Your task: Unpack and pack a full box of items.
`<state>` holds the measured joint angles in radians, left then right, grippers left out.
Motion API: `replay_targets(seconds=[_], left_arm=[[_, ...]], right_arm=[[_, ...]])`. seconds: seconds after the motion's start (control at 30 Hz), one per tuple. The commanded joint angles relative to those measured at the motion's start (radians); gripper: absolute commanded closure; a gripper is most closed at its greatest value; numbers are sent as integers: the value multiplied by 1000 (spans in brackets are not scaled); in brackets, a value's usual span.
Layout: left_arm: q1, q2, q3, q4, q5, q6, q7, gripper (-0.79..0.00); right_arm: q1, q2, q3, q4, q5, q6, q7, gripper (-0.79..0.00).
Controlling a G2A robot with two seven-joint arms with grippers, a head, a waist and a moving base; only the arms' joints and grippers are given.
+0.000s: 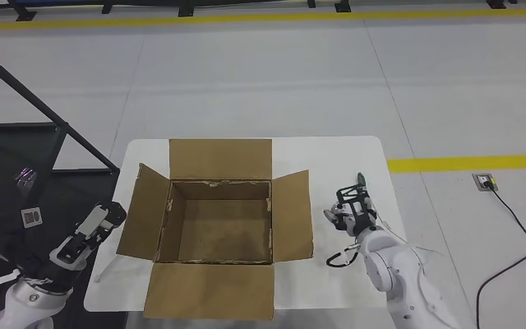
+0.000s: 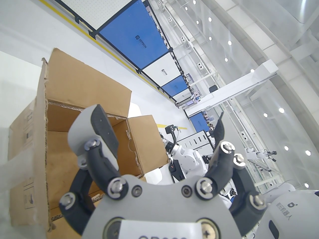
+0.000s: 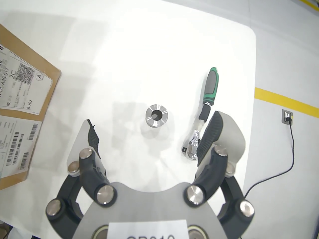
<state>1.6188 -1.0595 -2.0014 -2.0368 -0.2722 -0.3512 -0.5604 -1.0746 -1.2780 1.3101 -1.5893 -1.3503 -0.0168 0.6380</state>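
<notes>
Box [image 1: 220,226] sits in the middle of the table [image 1: 329,156] in the top view, all four flaps folded out. You get bare cardboard floor w/ nothing I can make out inside, so I'd judge the unpack half is done and packing comes next. Same view: the left gripper [image 1: 103,215] hangs beside one side flap, and the right gripper [image 1: 352,210] is over the table just beside the opposite flap. Left wrist view: that gripper's jaws stand wide apart, holding nothing, w/ the box wall and flaps ahead of them. Right wrist view is where your next move gets decided. Jaws there are also wide apart and empty, and a metal socket [image 3: 156,115] stands upright on the table, bore up, straight ahead and approx centred btwn the fingers. A straight drop-and-close looks like enough to me, no wrist turn needed. Watch the ratchet wrench [image 3: 204,110]: its long axis runs away from the gripper, green handle at the far end, chrome head right by one finger pad [image 3: 206,135], touching or not I can't tell. The box flap lies on the socket's other side. Right arm is clearly nearer both tools; the left is well apart, across the box.
</notes>
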Motion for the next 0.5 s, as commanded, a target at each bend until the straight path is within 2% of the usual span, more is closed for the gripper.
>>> replay_targets(seconds=[0.0, 0.07, 0.1, 0.17, 0.2, 0.37, 0.47], left_arm=[[0, 0, 0, 0, 0, 0, 0, -785], [0, 0, 0, 0, 0, 0, 0, -785], [0, 0, 0, 0, 0, 0, 0, -785], [0, 0, 0, 0, 0, 0, 0, -785], [0, 0, 0, 0, 0, 0, 0, -785], [0, 0, 0, 0, 0, 0, 0, -785], [0, 0, 0, 0, 0, 0, 0, -785]], right_arm=[[21, 1, 3, 50, 5, -44, -12, -785], [40, 1, 3, 103, 7, -65, -31, -785], [49, 1, 2, 127, 14, -77, -43, -745], [69, 1, 3, 174, 25, -106, -60, -585], [78, 1, 5, 194, 33, -118, -66, -536], [113, 2, 10, 265, 76, -179, -86, -480], [137, 0, 6, 303, 93, -193, -84, -486]])
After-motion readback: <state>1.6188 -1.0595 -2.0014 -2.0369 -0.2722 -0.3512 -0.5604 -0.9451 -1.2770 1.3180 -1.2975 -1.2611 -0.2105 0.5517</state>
